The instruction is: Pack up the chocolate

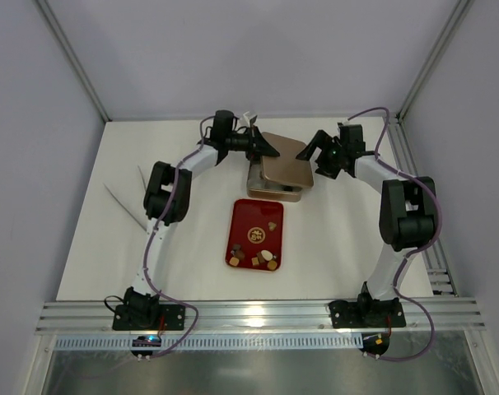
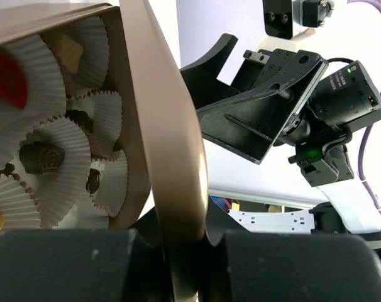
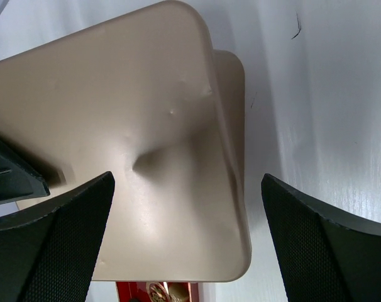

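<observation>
Your left tool (image 2: 184, 267) is clenched on the lid (image 1: 284, 160) at its 10 o'clock edge, and your right tool (image 3: 187, 179) hangs released at 3 o'clock. Chocolate (image 2: 43, 157) sits in the box (image 1: 274, 194), with more on the red tray (image 1: 249, 216) at the box's 6 o'clock. This looks like lid handling, so next grip the free edge.

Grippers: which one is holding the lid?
The left gripper, shut on the lid's edge; the right gripper is open, its fingers apart over the lid.
</observation>
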